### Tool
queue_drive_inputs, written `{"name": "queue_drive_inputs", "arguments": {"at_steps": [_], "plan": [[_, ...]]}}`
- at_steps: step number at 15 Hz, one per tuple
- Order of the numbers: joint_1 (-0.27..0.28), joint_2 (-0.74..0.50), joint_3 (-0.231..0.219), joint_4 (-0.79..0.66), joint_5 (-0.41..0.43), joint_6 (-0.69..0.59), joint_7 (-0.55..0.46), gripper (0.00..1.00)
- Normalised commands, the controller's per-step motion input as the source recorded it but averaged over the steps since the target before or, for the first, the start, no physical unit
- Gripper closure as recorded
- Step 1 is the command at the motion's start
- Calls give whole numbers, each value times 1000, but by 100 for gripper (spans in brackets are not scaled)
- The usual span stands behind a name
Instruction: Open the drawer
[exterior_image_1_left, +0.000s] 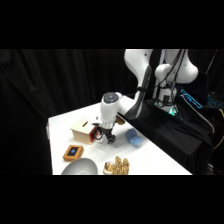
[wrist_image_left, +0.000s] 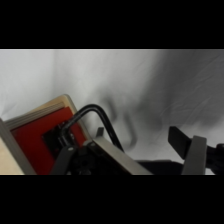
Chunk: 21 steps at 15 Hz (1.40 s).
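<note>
White bench (exterior_image_1_left: 150, 160), black curtain behind. The white arm reaches down from the upper right; its end effector (exterior_image_1_left: 106, 136) sits low, right at the red front of the small light-wood drawer (exterior_image_1_left: 94, 134). That drawer belongs to a pale wooden box with a slotted top (exterior_image_1_left: 82, 129), which stands on the left-centre part of the bench. From the side view I cannot tell how far the drawer stands out of the box.

Wrist view: the red drawer front (wrist_image_left: 37, 142) fills the lower left, tilted in the picture, with its pale wood edge showing along the top and right side. A dark loop handle (wrist_image_left: 95, 117) arches out from the front over the white bench surface (wrist_image_left: 125, 85). The end effector (wrist_image_left: 145, 150) is spread: one finger lies close beside the handle near the drawer front, the other stands well apart at the lower right. The loop sits by the nearer finger; whether that finger touches it I cannot tell. Nothing is pinched between the two.

Other items, side view: a flat wooden square tile with a blue centre (exterior_image_1_left: 73, 152) near the bench's front left, just in front of the box. A grey rounded bowl-like shape (exterior_image_1_left: 79, 168) at the front edge. A tan object with finger-like parts beside it. A pale blue soft-looking object (exterior_image_1_left: 133, 138) to the right of the end effector.
</note>
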Motion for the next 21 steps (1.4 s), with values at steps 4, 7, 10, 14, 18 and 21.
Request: {"name": "queue_drive_inputs", "arguments": {"at_steps": [4,7,10,14,18,21], "plan": [[83,114,-109,50,24,193,-98,0],[-26,10,34,-13,154,121,-230,0],[-38,-79,108,-92,192,74,-231,0],[-27,-80,153,-139,201,73,-204,0],[38,-87,138,-200,181,101,-143,0],[139,-114,89,-259,150,116,-62,0]]}}
